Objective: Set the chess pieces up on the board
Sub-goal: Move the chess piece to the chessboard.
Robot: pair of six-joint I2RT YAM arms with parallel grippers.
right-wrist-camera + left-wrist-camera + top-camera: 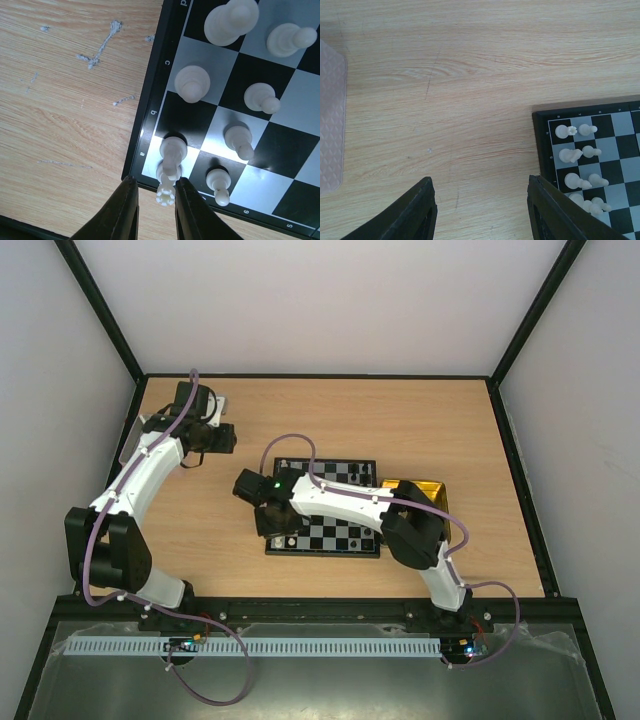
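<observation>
Brackets the notched crown of a white piece (165, 194) with the right gripper (156, 185): matte black fingers (122, 210) drawn almost together, touching the crown on one side and leaving a sliver of gap on the other, so cannot tell whether clamped or loose. Seems to set that piece on a square at the corner of the board (150, 112), mid-bench and slightly toward the near edge, at the board end facing the left edge. Reads as the placing step for a back-row piece; calls next for spreading the fingers a little and rising straight up, with pawns (218, 182) just beside and easy to tip. Shows glossy cream plastic, round bases and ball heads, on shiny squares inside a thin black lettered border, over a pale wood-grain bench (60, 125) with whitish scuffs. Holds the left gripper (480, 181) spread wide and empty over bare wood near the far-left corner, beside a frosted, patterned tray (330, 125).
</observation>
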